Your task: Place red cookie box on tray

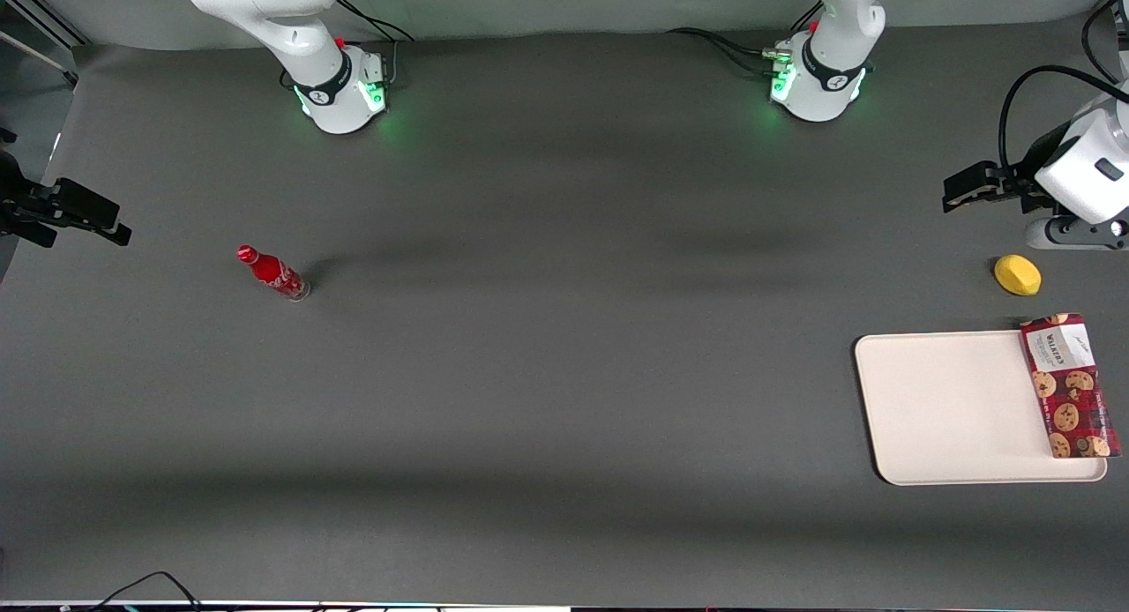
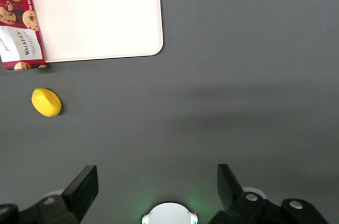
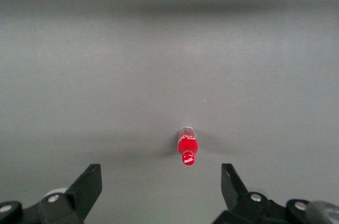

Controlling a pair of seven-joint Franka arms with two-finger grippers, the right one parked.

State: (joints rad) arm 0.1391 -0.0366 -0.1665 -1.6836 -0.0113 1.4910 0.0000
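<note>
The red cookie box (image 1: 1069,384) (image 2: 18,20) lies flat along the short edge of the cream tray (image 1: 948,409) (image 2: 95,12) at the working arm's end of the table. It overlaps the tray's rim, and its white-label end pokes past the tray's corner, away from the front camera. My gripper (image 1: 966,189) (image 2: 157,187) hangs above the table, farther from the front camera than the box and tray. It is open, with only bare table between its fingers.
A yellow lemon (image 1: 1017,274) (image 2: 46,101) sits on the table between the gripper and the box's label end. A small red bottle (image 1: 272,272) (image 3: 187,146) stands toward the parked arm's end. The working arm's base (image 1: 816,78) is farther back.
</note>
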